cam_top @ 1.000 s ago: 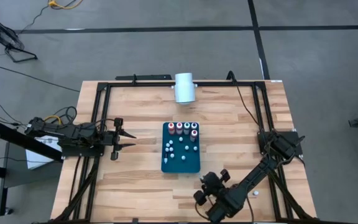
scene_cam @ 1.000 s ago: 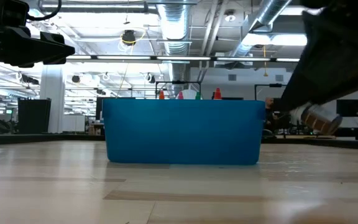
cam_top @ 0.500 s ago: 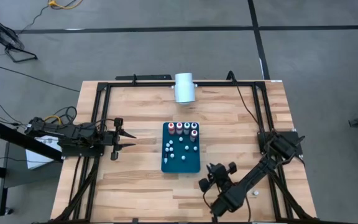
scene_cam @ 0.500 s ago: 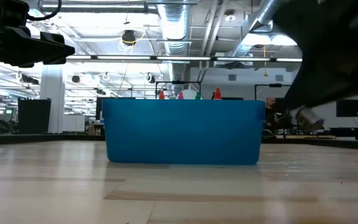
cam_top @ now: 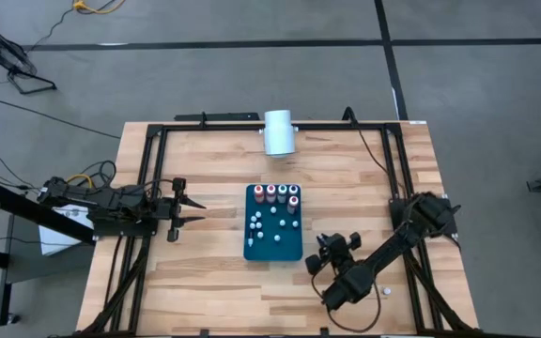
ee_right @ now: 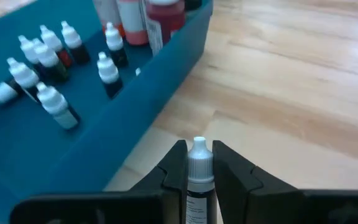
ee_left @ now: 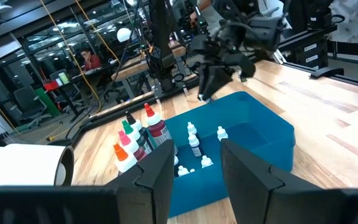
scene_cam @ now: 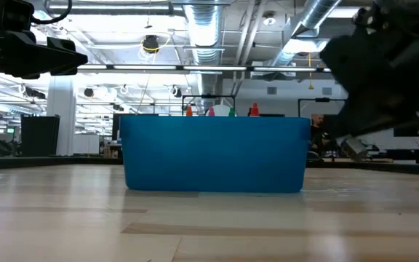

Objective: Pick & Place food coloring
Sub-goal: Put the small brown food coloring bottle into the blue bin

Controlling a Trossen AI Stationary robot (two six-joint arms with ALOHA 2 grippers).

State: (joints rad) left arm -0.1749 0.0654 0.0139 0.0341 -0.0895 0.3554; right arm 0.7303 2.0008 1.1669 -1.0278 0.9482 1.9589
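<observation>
The food coloring bottles (cam_top: 272, 208) stand in a teal tray (cam_top: 293, 246) at mid-table: taller red, green and dark ones along its far side, tiny white-capped ones (ee_right: 53, 99) nearer. My right gripper (cam_top: 334, 248) hovers just off the tray's near right corner, shut on one tiny bottle (ee_right: 198, 163) with a white cap and dark body. It also shows in the left wrist view (ee_left: 219, 59). My left gripper (cam_top: 198, 211) waits open at the table's left, pointing at the tray (ee_left: 253, 140). My right gripper pinches the tiny bottle between its two fingers (ee_right: 174, 167), on the neck and body just below the white cap (ee_right: 198, 149). The bottle lies along the fingers with its cap pointing forward past their tips. It is lifted clear of the table.
A large white cylinder (cam_top: 279, 131) lies at the table's far edge. A small white object (cam_top: 384, 292) sits on the wood near the right near corner. A black frame (cam_top: 252, 126) runs round the tabletop. Bare wood lies on either side of the tray.
My right gripper has carried the tiny bottle from close to the table's near edge toward the far edge, ending beside the tray's near right corner. It has stayed shut on the bottle. The left arm has kept still.
</observation>
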